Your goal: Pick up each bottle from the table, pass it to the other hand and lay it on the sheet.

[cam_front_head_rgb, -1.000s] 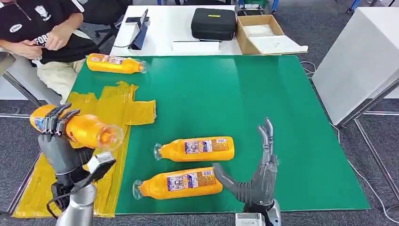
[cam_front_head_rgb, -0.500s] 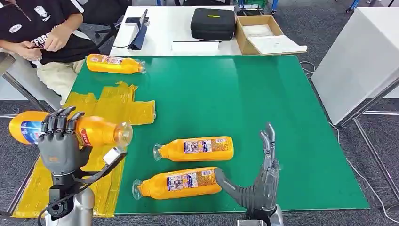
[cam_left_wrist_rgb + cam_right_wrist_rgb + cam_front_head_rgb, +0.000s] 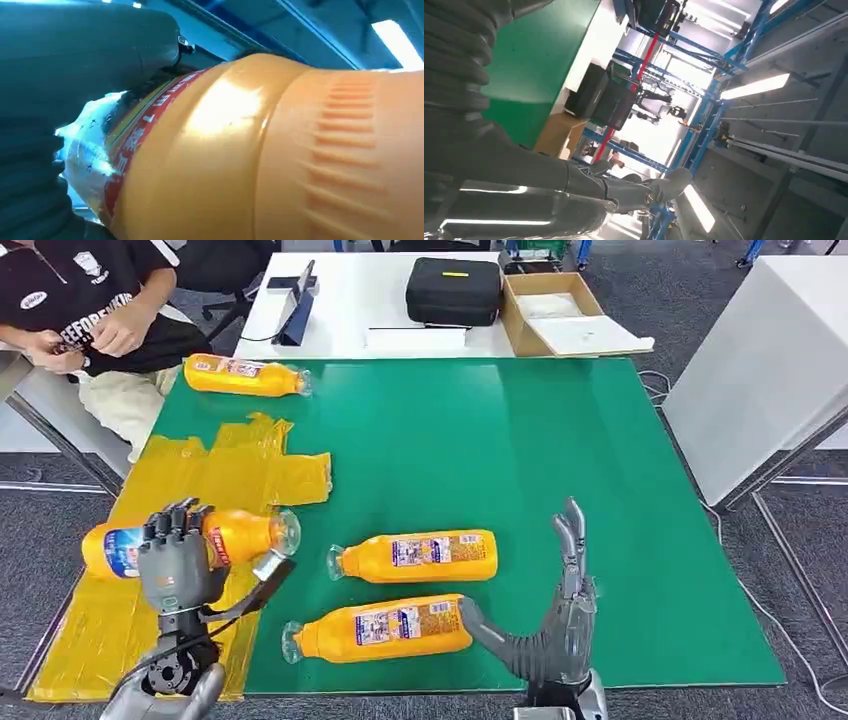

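My left hand [image 3: 176, 562] grips an orange bottle [image 3: 230, 537] on its side just above the yellow sheet [image 3: 215, 475], cap end toward the table's middle. Close up in the left wrist view, that bottle [image 3: 280, 155] lies against the dark fingers [image 3: 45, 125]. Two more orange bottles lie on the green table [image 3: 520, 440]: one [image 3: 415, 556] mid-front and one [image 3: 380, 627] nearer the front edge. A further bottle [image 3: 243, 375] lies at the far left corner. My right hand [image 3: 550, 625] stands open near the front edge, thumb close to the nearest bottle's base.
A seated person [image 3: 85, 310] is at the far left corner. Behind the green table stands a white table with a black case [image 3: 453, 289], a cardboard box [image 3: 560, 312] and a small stand [image 3: 296, 304]. A white table [image 3: 770, 360] stands to the right.
My left hand has lowered the held bottle toward the yellow sheet and turned it more level. My right hand has stayed near the front edge, barely shifting.
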Action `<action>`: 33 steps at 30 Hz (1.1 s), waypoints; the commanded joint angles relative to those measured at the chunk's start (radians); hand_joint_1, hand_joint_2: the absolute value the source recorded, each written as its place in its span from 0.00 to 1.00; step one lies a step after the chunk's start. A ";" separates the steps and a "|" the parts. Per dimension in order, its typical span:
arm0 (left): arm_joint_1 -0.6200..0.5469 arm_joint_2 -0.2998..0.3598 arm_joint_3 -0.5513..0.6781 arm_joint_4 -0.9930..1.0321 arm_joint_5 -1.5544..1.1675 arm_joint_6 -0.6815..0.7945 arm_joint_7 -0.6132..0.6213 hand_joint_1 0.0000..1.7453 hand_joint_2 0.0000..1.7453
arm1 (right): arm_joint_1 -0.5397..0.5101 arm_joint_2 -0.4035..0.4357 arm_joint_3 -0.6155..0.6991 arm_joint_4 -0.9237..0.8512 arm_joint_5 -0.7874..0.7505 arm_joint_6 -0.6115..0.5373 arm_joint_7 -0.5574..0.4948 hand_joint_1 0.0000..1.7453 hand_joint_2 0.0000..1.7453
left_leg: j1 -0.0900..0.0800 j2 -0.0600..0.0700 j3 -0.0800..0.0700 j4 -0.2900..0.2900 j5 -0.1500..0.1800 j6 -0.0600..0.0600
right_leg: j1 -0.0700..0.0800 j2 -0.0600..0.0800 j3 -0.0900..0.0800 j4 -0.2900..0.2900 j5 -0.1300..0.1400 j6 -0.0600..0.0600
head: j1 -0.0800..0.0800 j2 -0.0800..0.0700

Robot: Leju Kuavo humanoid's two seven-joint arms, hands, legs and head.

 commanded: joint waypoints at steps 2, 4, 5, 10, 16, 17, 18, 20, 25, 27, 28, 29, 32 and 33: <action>-0.116 0.017 -0.054 0.358 0.001 0.003 0.042 1.00 1.00 | -0.057 0.014 0.026 0.061 0.000 0.013 0.014 0.00 1.00 | 0.000 0.000 0.005 -0.002 -0.001 -0.004 | 0.001 -0.001 0.005 -0.002 -0.001 -0.003 | 0.000 0.000; -0.128 0.002 -0.021 0.396 0.001 0.003 0.011 1.00 1.00 | -0.065 0.021 0.021 0.066 0.000 0.022 0.019 0.00 1.00 | 0.001 0.001 0.004 -0.002 -0.001 -0.005 | 0.001 0.000 0.005 -0.002 0.000 -0.003 | 0.000 0.000; -0.128 -0.005 -0.003 0.413 0.003 0.003 -0.009 1.00 1.00 | -0.063 0.022 0.019 0.068 0.000 0.023 0.020 0.00 1.00 | 0.000 0.001 0.003 -0.001 0.000 -0.003 | 0.001 0.000 0.003 -0.001 0.000 -0.002 | 0.000 0.000; -0.143 -0.035 0.059 0.484 0.001 0.003 -0.072 1.00 1.00 | -0.051 0.024 0.006 0.078 0.000 0.029 0.012 0.00 1.00 | 0.001 0.000 0.004 -0.001 -0.001 -0.004 | 0.002 -0.001 0.005 -0.002 -0.001 -0.002 | 0.000 0.000; -0.183 -0.052 0.110 0.563 0.001 0.003 -0.081 0.88 1.00 | -0.069 0.034 -0.003 0.094 -0.009 0.049 0.015 0.00 1.00 | 0.001 -0.001 0.004 -0.001 -0.001 -0.004 | 0.001 -0.002 0.005 -0.002 -0.001 -0.002 | 0.000 0.000; -0.181 -0.052 0.113 0.560 0.001 0.003 -0.083 0.00 1.00 | -0.069 0.034 -0.004 0.094 -0.009 0.050 0.015 0.00 1.00 | 0.001 0.000 0.003 -0.001 0.000 -0.003 | 0.001 -0.001 0.003 -0.001 0.000 -0.002 | 0.000 0.000; -0.175 -0.049 0.115 0.551 0.001 0.003 -0.081 0.00 1.00 | -0.068 0.035 -0.005 0.096 -0.009 0.054 0.015 0.00 1.00 | 0.001 0.000 0.004 -0.001 -0.001 -0.005 | 0.002 -0.001 0.005 -0.002 0.000 -0.003 | 0.000 0.000; -0.168 -0.046 0.112 0.543 0.001 0.003 -0.071 0.00 1.00 | -0.067 0.036 -0.006 0.098 -0.009 0.059 0.014 0.00 1.00 | 0.001 -0.001 0.005 -0.001 0.000 -0.004 | 0.001 -0.001 0.005 -0.002 0.000 -0.003 | 0.000 0.000; -0.152 -0.048 0.122 0.531 0.001 0.003 -0.060 0.00 1.00 | -0.084 0.041 -0.010 0.110 -0.014 0.073 0.012 0.00 1.00 | 0.001 0.001 0.005 -0.001 0.000 -0.004 | 0.001 0.001 0.004 -0.002 0.001 -0.002 | 0.000 0.000; -0.155 -0.048 0.122 0.532 0.001 0.003 -0.060 0.00 1.00 | -0.089 0.042 -0.012 0.114 -0.015 0.075 0.012 0.00 1.00 | 0.002 0.001 0.007 -0.001 0.000 -0.006 | 0.002 0.001 0.006 -0.002 0.001 -0.004 | 0.000 0.000; -0.156 -0.048 0.120 0.533 0.001 0.003 -0.059 0.00 1.00 | -0.089 0.042 -0.014 0.117 -0.015 0.074 0.012 0.00 1.00 | 0.002 0.001 0.006 -0.001 0.000 -0.005 | 0.001 0.001 0.005 -0.002 0.001 -0.003 | 0.000 0.000; -0.157 -0.048 0.116 0.533 0.001 0.003 -0.055 0.00 1.00 | -0.086 0.042 -0.014 0.118 -0.016 0.074 0.013 0.00 1.00 | 0.002 0.000 0.007 -0.002 0.000 -0.005 | 0.001 0.000 0.005 -0.002 0.001 -0.003 | 0.000 0.000; -0.157 -0.048 0.116 0.533 0.001 0.003 -0.055 0.00 1.00 | -0.086 0.042 -0.014 0.118 -0.016 0.074 0.013 0.00 1.00 | 0.002 -0.001 0.006 -0.001 0.001 -0.005 | 0.000 -0.001 0.005 -0.001 0.001 -0.002 | 0.000 0.000; -0.157 -0.048 0.116 0.533 0.001 0.003 -0.055 0.00 1.00 | -0.086 0.042 -0.014 0.118 -0.016 0.074 0.013 0.00 1.00 | 0.003 0.000 0.007 -0.002 0.000 -0.005 | 0.001 -0.001 0.006 -0.002 0.000 -0.003 | 0.000 0.000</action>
